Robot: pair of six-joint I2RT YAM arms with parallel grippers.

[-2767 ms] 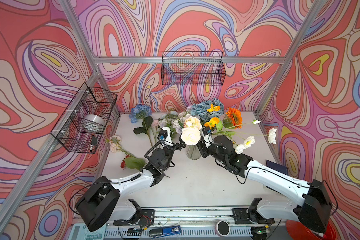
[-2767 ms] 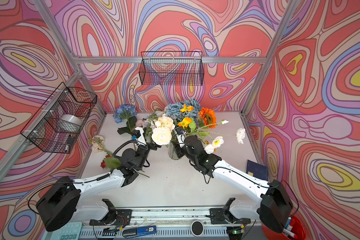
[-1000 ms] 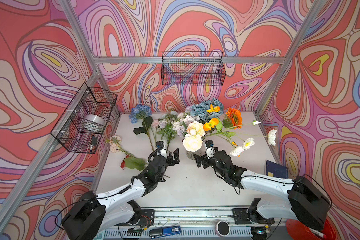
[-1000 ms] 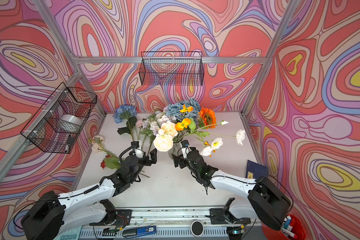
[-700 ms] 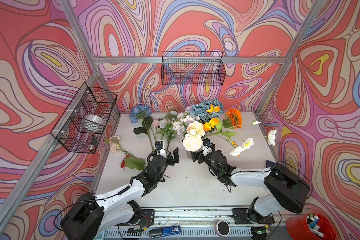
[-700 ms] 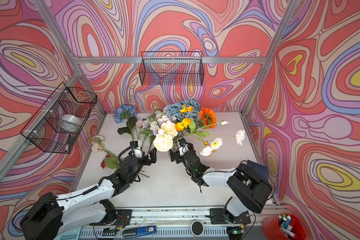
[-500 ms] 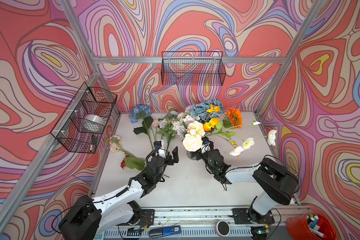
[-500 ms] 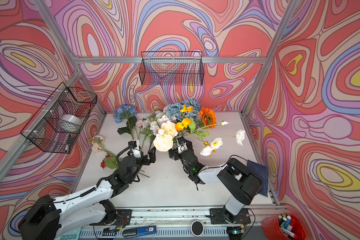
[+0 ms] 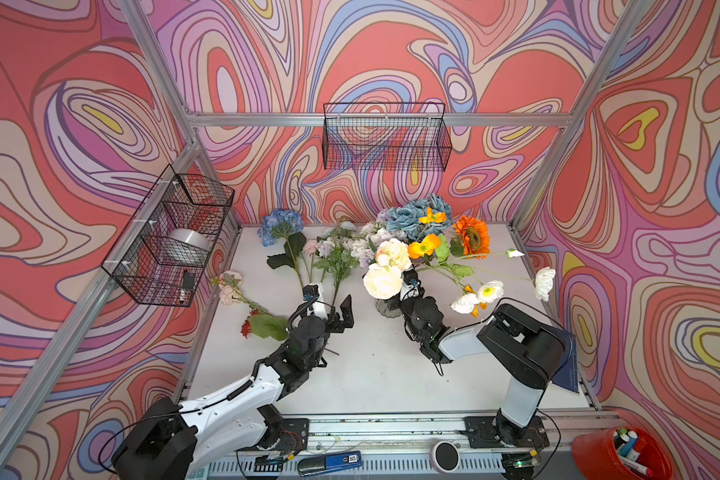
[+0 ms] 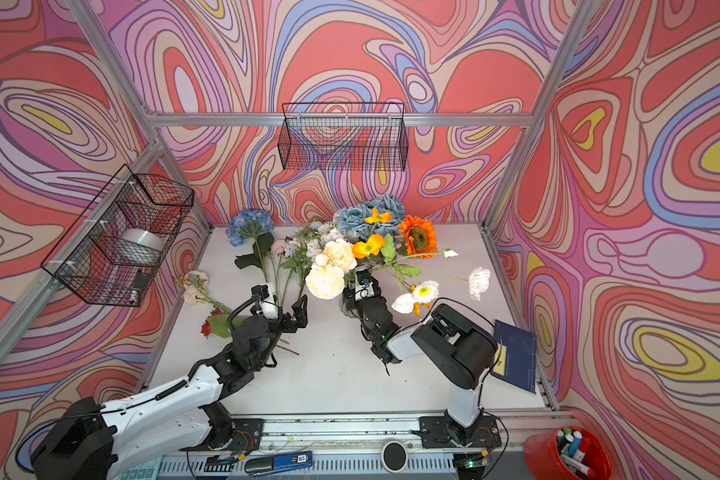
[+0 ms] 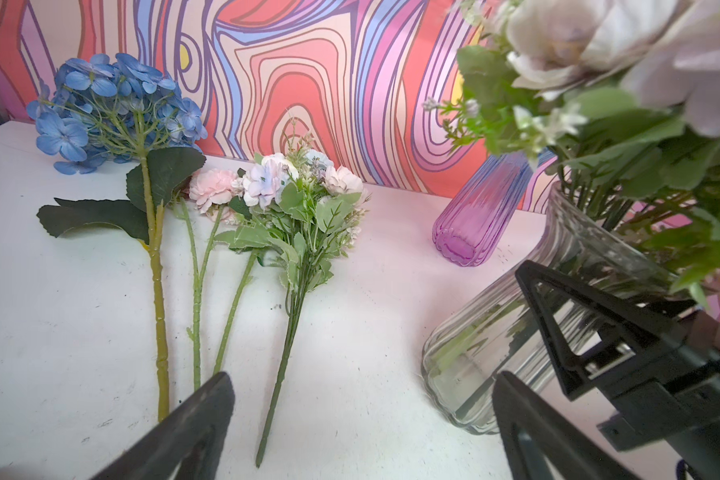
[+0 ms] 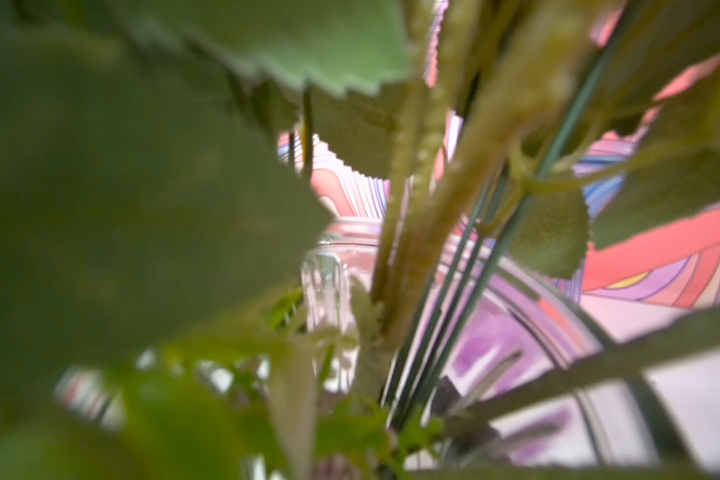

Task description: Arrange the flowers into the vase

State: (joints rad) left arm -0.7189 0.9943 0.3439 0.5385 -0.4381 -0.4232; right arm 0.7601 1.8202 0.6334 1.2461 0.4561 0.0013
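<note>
We are holding our left gripper with its jaws wide. Loose flowers are lying on the table just ahead of them, one stem end between the tips. Our right gripper is sitting against the vase, with stems crowding it, and we cannot tell how its jaws are standing.

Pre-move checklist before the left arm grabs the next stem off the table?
1. Fingers of left gripper open: ok.
2. Stem of pale bunch lined up between them: ok.
3. clear vase standing: ok.
4. Whether right gripper grips the vase: cannot tell.
5. Way to the vase mouth clear: not ok, right gripper and cream blooms crowd it.
6. Room left in the neck: cannot tell.
</note>
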